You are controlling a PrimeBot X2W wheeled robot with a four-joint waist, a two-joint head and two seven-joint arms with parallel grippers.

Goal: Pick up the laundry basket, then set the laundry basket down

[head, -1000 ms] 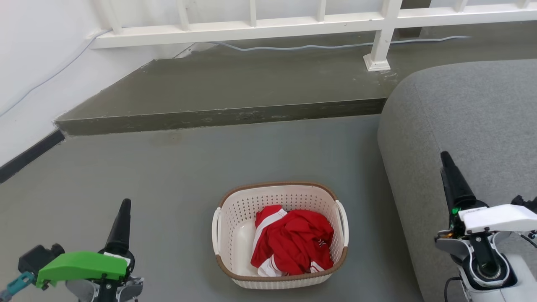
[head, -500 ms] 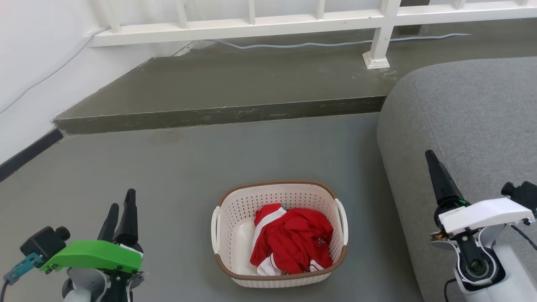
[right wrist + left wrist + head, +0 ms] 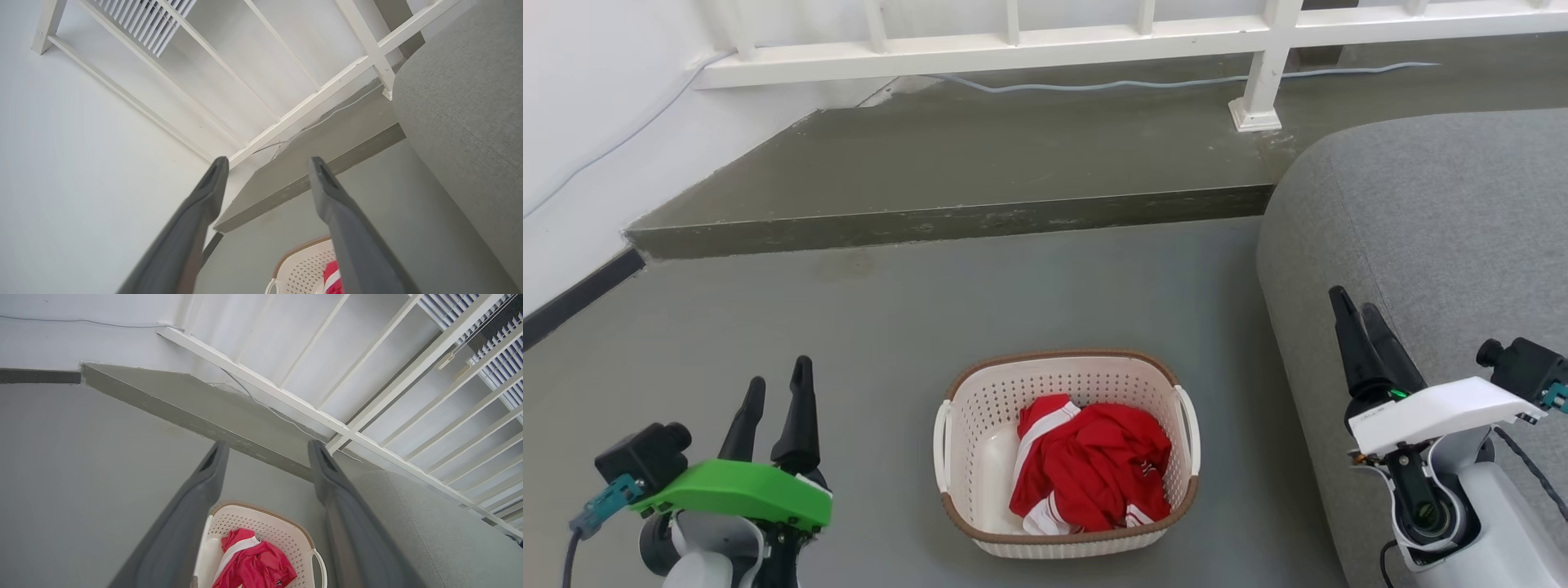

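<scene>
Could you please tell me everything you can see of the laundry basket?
The laundry basket is a cream-white, rounded-rectangular tub of what looks like plastic. Its walls are perforated with small holes, brown woven-look trim runs along the rim, and there is a white loop handle on either side. It stands upright on the grey floor, near but apart from the grey sofa, and holds a crumpled red-and-white garment. Nothing else touches it.

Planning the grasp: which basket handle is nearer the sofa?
The right handle of the laundry basket, beside the grey sofa; the left handle faces away from it.
</scene>
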